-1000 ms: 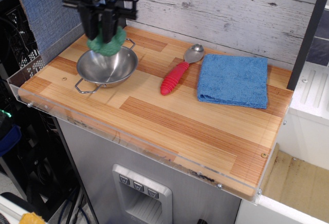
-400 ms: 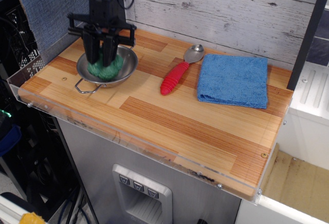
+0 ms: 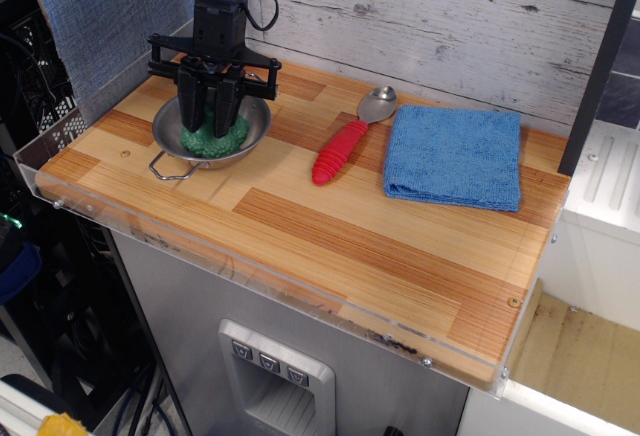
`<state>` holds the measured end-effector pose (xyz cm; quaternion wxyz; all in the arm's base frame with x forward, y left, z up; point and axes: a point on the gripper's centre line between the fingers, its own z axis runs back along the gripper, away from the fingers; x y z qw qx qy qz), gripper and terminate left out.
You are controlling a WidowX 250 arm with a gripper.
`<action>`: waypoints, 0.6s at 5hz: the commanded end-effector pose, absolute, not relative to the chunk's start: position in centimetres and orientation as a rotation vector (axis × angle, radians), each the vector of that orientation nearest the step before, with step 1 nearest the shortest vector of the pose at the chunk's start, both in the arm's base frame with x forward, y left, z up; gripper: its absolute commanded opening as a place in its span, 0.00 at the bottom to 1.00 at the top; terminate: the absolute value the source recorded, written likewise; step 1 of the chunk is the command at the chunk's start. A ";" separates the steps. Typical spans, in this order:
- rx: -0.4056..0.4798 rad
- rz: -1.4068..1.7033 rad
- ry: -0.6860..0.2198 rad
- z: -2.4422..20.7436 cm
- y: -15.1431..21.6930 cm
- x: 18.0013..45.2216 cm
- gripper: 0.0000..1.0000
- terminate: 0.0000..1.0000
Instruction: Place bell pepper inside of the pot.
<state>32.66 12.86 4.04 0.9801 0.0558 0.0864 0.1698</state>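
Now your gripper (image 3: 211, 114) stood low over the pot (image 3: 256, 134), its fingers straddling the bell pepper (image 3: 215, 140), which lay inside the pot at the back left of the wooden table (image 3: 330, 246). Whether those fingers clasped the pepper or had let it go, you could not tell from this view. Your main risk lay in the lift: if the fingers were not spread wide enough, the pepper could ride up with them and drop outside; a finger catching the rim could also tip or drag the light pot toward the near edge. By count you had one pepper, one pot with one loop handle plainly visible, one red-handled spoon (image 3: 345, 143) and one folded blue cloth (image 3: 455, 155), both well apart to the right.
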 end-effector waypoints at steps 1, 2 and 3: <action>0.140 0.344 0.016 10.1 13.0 32.0 1.00 0.00; 0.154 0.337 -0.060 13.5 13.2 31.4 1.00 0.00; 0.152 0.287 -0.104 15.6 12.2 31.4 1.00 0.00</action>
